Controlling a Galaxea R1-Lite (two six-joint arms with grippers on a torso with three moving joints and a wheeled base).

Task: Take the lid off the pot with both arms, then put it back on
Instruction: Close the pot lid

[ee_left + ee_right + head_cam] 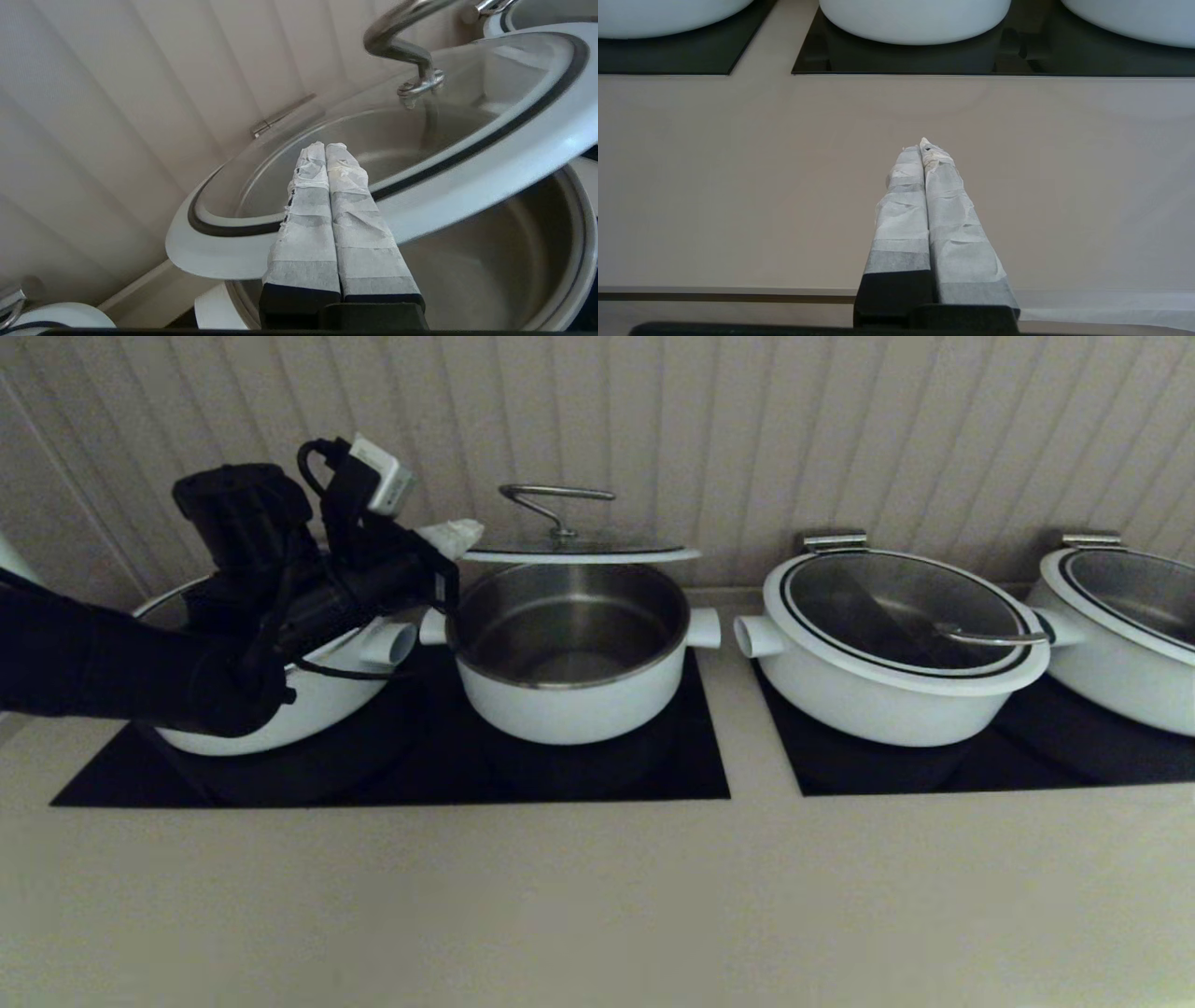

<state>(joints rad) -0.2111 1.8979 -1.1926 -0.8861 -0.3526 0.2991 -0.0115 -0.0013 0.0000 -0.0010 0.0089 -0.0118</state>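
A: Desk (560, 896) state?
B: Pot (569, 649) open on black hob (691, 756). Lid (579, 553) raised above its back rim, tilted.
A: Hands?
B: Left hand (325, 148) fingers together, over lid's left edge. Right hand (924, 145) together, above bare desk.

- The head view looks forward and down from above the counter (597, 896), taking in a row of white pots on black hobs (401, 756) against a ribbed wall (747, 420); it stands well back
- The left wrist view sits close behind the left gripper (325, 148), facing the lid (467, 154) and the pot (514, 261); both also show in the head view
- The right wrist view looks along the right gripper (923, 148), low over the counter toward the hobs' front edges
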